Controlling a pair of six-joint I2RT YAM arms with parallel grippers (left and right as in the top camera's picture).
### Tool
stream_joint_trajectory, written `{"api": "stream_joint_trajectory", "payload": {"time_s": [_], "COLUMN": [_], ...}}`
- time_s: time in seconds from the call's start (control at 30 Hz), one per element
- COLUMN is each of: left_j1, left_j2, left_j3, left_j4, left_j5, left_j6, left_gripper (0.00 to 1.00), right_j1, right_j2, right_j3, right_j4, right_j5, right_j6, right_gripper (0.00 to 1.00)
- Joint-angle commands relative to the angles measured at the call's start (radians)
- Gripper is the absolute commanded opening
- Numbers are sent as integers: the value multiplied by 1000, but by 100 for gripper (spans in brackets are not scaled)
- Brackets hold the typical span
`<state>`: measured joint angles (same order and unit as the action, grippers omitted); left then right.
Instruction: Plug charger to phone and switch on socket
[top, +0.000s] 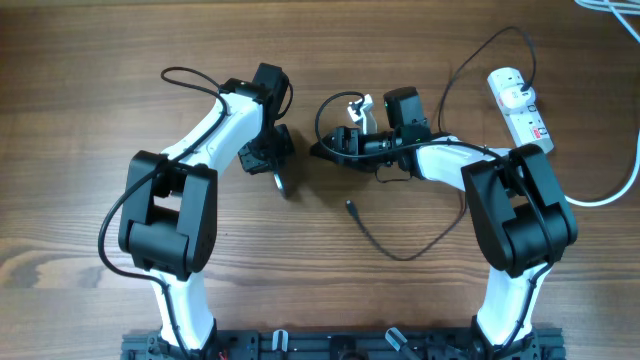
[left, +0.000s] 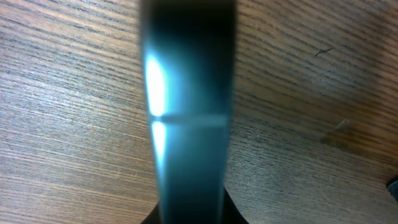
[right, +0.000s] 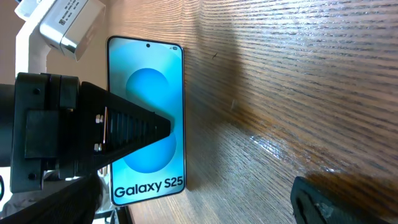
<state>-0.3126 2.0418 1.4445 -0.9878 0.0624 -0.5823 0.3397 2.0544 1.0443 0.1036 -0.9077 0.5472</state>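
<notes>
L arm: rises from base at 7 o'clock of the table (top: 80, 80), elbow bent. Forearm runs twd 1 o'clock, wrist folded over so left gripper (top: 275, 165) points down near table centre. Its jaws pinch the phone (right: 146, 68). Overhead shows the phone only as a thin pale sliver, edge-on at the tips. L wrist view has it as a blurred teal strip straight up mid-frame, pads hidden behind it.

R arm: from base at 5 o'clock, elbow bent, forearm laid approx level twd 9 o'clock. The right gripper (right: 233, 157) is aimed at the phone's screen. Jaws spread wide, nothing between them. In R wrist view the left gripper's finger (right: 124, 130) crosses the screen, the right gripper's own sit at 7 and 5 o'clock of frame. "Galaxy S25" reads at screen's lower end.

The charger (top: 400, 255): black cable loops on table. Its connector tip (top: 350, 207) lies loose at approx 5 o'clock of right gripper, apart from phone. Cable's far end climbs to the socket (top: 520, 105) at 2 o'clock of table.
</notes>
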Motion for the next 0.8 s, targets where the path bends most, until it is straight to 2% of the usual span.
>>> {"api": "stream_joint_trajectory", "payload": {"time_s": [0.0, 0.13, 0.23, 0.37, 0.47, 0.5, 0.57, 0.63, 0.7, 0.73, 0.77], "left_j1": [5, 8, 31, 104, 175, 192, 210, 221, 234, 240, 247], "left_j2": [1, 0, -12, -38, -41, -41, -41, -41, -41, -41, -41], "left_j3": [-8, -8, -8, -8, -8, -8, -8, -8, -8, -8, -8], "left_j4": [-2, -2, 20, 75, 62, 43, -13, -87, -146, -156, -162], "left_j5": [16, 36, 177, 676, 1118, 1196, 1256, 1253, 1252, 1250, 1250], "left_j6": [-9, 15, 106, 315, 524, 583, 687, 782, 845, 854, 872], "left_gripper": [4, 4, 4, 4, 4, 4, 4, 4, 4, 4, 4], "right_j1": [-6, -6, -6, -6, -6, -6, -6, -6, -7, -7, -8], "right_j2": [44, 44, 44, 44, 44, 44, 44, 44, 42, 41, 40], "right_j3": [-25, -25, -25, -25, -25, -25, -25, -25, -25, -25, -25], "right_j4": [-34, -38, -39, -38, -39, -42, -43, -42, -43, -43, -46], "right_j5": [179, 178, 175, 174, 172, 167, 167, 167, 167, 167, 166], "right_j6": [-23, 22, 29, 32, 32, 32, 31, 31, 29, 28, 27], "right_gripper": [100, 100, 100, 100, 100, 100, 85, 64, 16, 8, 4]}}
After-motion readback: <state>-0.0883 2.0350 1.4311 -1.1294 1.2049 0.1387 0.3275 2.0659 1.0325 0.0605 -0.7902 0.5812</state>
